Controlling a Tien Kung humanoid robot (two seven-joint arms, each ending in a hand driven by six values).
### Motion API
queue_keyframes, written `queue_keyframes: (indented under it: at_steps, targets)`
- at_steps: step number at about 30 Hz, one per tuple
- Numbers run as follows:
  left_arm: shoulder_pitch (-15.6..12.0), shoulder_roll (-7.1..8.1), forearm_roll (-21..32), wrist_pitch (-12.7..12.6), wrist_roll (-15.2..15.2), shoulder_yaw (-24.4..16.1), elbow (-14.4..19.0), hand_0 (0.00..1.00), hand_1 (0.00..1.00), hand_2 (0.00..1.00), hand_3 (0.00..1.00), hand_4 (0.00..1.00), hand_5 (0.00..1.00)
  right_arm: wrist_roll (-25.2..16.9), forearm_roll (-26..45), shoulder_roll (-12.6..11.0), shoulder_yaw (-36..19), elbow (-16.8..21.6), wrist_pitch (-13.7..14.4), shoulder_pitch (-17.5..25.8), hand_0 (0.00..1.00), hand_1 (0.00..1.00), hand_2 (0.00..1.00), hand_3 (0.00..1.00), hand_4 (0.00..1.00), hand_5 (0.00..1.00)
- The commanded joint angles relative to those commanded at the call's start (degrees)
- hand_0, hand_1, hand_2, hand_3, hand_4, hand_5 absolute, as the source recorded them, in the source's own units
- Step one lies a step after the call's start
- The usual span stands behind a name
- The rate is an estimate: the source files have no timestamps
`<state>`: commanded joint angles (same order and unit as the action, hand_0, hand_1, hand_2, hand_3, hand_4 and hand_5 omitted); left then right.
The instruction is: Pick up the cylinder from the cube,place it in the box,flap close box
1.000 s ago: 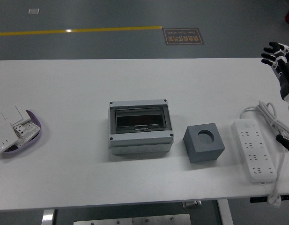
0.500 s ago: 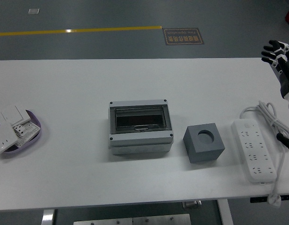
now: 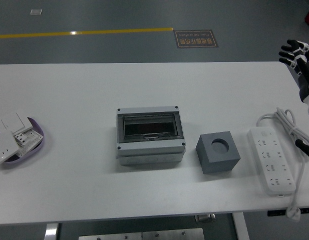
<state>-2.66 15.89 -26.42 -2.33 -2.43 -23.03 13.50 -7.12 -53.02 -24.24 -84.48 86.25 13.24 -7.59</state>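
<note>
The grey box [image 3: 150,135] sits mid-table with its clear flap down over the opening. Dark shapes show through the flap, but I cannot make out a cylinder among them. The dark grey cube [image 3: 218,152] stands just right of the box, and the round hole [image 3: 220,145] in its top is empty. My right hand [image 3: 294,52] is raised at the far right edge, well away from the cube and the box, with its fingers spread and holding nothing. My left arm is out of view.
A white power strip [image 3: 272,160] with its coiled cable [image 3: 284,120] lies right of the cube, near the table's right edge. A purple tray [image 3: 38,133] with white switch plates sits at the left edge. A yellow line runs across the floor beyond the table.
My right hand has drifted slightly up at the picture's edge. The box, the cube and everything else stay where they were.
</note>
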Motion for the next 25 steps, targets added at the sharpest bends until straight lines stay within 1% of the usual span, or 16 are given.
queue_keyframes:
  at_steps: [25]
  targets:
    - [0.2,-0.25,0.2,0.1,0.0,0.2,0.0,0.592,0.627,0.619,0.637,0.695,0.226,-0.2,-0.2,0.0,-1.0,0.3,0.5,0.5,0.693,0.654,0.642,0.641,0.777,0.536]
